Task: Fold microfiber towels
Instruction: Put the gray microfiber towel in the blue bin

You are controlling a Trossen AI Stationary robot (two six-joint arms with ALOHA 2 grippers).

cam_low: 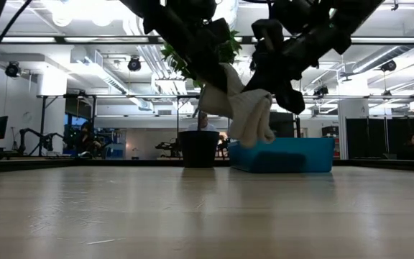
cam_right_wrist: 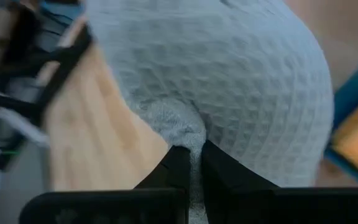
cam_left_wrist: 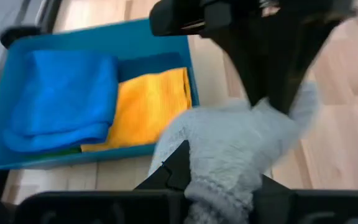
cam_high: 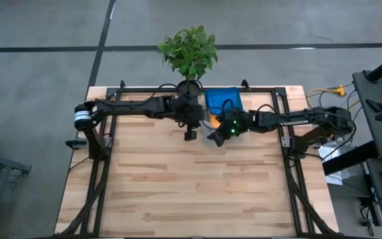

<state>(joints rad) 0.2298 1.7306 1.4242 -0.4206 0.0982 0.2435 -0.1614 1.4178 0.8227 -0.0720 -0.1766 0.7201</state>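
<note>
A pale grey microfiber towel (cam_low: pixel 249 108) hangs bunched in the air between my two grippers, over the table's far middle. My left gripper (cam_left_wrist: pixel 219 182) and my right gripper (cam_right_wrist: pixel 193 157) are both shut on it, close together. In the high view the left gripper (cam_high: pixel 190 134) stands just left of the right gripper (cam_high: pixel 217 136). Behind them a teal bin (cam_left_wrist: pixel 166 43) holds a folded blue towel (cam_left_wrist: pixel 61 99) and an orange towel (cam_left_wrist: pixel 148 106). A strip of green cloth (cam_left_wrist: pixel 61 151) shows under the blue one. My left gripper pinches a bunched part of the grey towel (cam_left_wrist: pixel 225 165) between its two fingers, slanting down from the table's left. The cloth runs on to the other gripper, and the towel is lifted clear of the table. My right gripper pinches a gathered fold of the grey towel (cam_right_wrist: pixel 182 127) between its two fingers, slanting down from the table's right. The waffle cloth bulges out beyond the fingertips and hangs slack below, clear of the table.
A potted plant (cam_high: pixel 190 53) stands at the table's far edge, just left of the bin (cam_high: pixel 234 99). Bare wooden table top (cam_high: pixel 191 186) lies toward the near edge. The room beyond shows people and desks far off.
</note>
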